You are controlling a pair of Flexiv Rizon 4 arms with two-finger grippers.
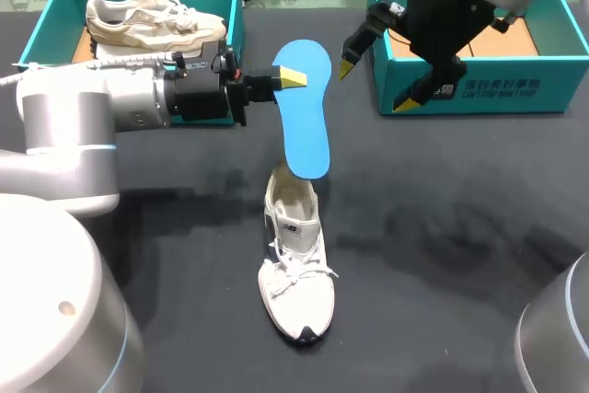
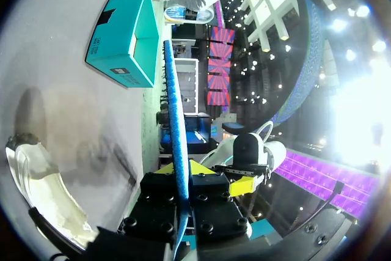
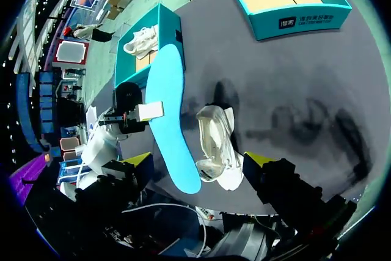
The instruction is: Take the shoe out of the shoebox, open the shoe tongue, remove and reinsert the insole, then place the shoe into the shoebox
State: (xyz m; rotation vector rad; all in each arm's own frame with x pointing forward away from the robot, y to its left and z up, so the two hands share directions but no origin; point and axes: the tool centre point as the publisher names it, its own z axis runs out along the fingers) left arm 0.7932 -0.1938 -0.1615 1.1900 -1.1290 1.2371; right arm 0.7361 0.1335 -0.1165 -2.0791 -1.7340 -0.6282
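My left gripper (image 1: 289, 78) is shut on the edge of a blue insole (image 1: 308, 121) and holds it in the air. The insole's lower end hangs just over the heel opening of a white shoe (image 1: 294, 264), which lies on the dark table. In the left wrist view the insole (image 2: 174, 108) shows edge-on between the yellow tips of that gripper (image 2: 182, 168). My right gripper (image 1: 375, 86) stands open and empty, above the table to the right of the insole. From its own view the right gripper (image 3: 197, 162) looks down on the insole (image 3: 168, 108) and the shoe (image 3: 217, 145).
An empty teal shoebox (image 1: 469, 94) stands at the back right, just behind my right gripper. A second teal box (image 1: 55, 6) at the back left holds a beige shoe (image 1: 152, 20). My left arm (image 1: 101, 103) stretches across the table's left half.
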